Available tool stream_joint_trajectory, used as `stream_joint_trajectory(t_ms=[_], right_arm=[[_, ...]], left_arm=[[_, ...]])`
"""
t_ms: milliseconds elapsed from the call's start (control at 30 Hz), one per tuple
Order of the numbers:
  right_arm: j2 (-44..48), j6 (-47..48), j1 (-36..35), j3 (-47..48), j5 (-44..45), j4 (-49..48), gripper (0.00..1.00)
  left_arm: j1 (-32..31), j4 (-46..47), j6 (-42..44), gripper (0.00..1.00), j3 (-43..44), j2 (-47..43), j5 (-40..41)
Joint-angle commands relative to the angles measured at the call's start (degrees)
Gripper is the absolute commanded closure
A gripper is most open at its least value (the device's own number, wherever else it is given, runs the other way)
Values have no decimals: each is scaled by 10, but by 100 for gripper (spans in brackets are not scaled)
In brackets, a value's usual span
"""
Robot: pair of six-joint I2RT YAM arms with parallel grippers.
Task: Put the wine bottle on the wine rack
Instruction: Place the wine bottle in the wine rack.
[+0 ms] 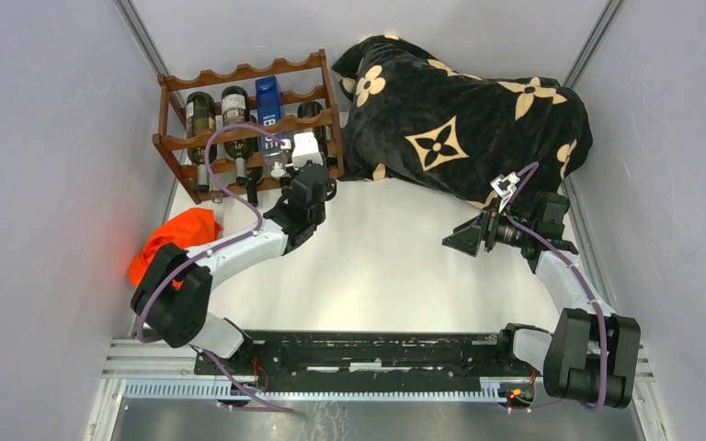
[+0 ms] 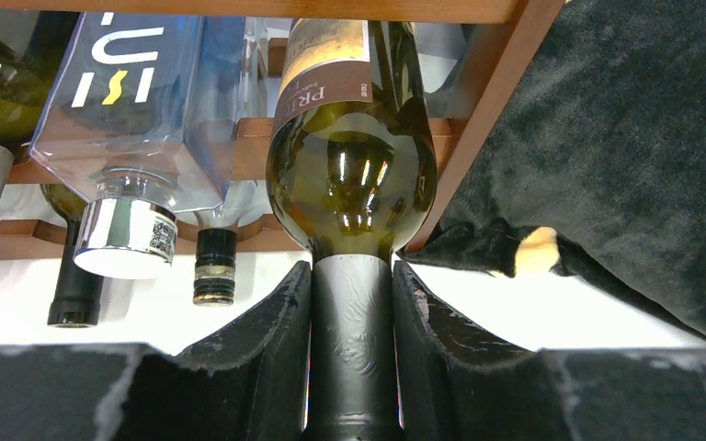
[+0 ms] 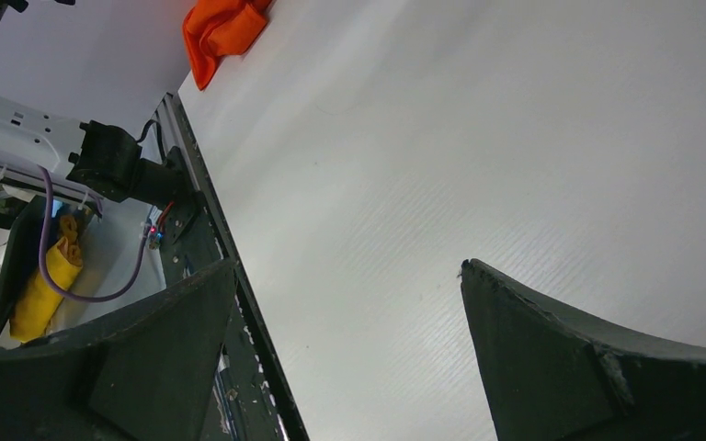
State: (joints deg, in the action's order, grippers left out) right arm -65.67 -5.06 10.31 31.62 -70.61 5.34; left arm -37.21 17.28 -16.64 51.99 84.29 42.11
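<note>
A white tabletop [image 1: 395, 266] sits boxed in by plain pale grey panels: a left wall [image 1: 46, 138], a right wall [image 1: 671, 138] and a back wall [image 1: 368, 23]. A ridged aluminium rail [image 1: 331, 390] runs along its near edge. A black flower-patterned blanket [image 1: 460, 119] is heaped in the far right corner, and an orange cloth [image 1: 179, 234] lies at the left edge. The light is soft and even.

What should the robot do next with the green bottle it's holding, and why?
Probably the left gripper should keep hold and push the bottle further in before letting go: the dark green glass wine bottle lies part-way in the reddish-brown wooden wine rack, with only its black-capped neck pinched.
</note>
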Motion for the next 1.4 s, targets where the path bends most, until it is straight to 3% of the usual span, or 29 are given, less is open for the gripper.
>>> stream_joint_trajectory(t_ms=[0, 767, 1367], right_arm=[[13, 10, 3, 26, -18, -7, 2], [10, 19, 3, 31, -26, 5, 2], [8, 22, 3, 33, -30, 9, 2]], left_arm=[[-3, 81, 42, 98, -1, 24, 32], [-1, 124, 56, 98, 41, 135, 35], [55, 99, 70, 98, 100, 181, -21]])
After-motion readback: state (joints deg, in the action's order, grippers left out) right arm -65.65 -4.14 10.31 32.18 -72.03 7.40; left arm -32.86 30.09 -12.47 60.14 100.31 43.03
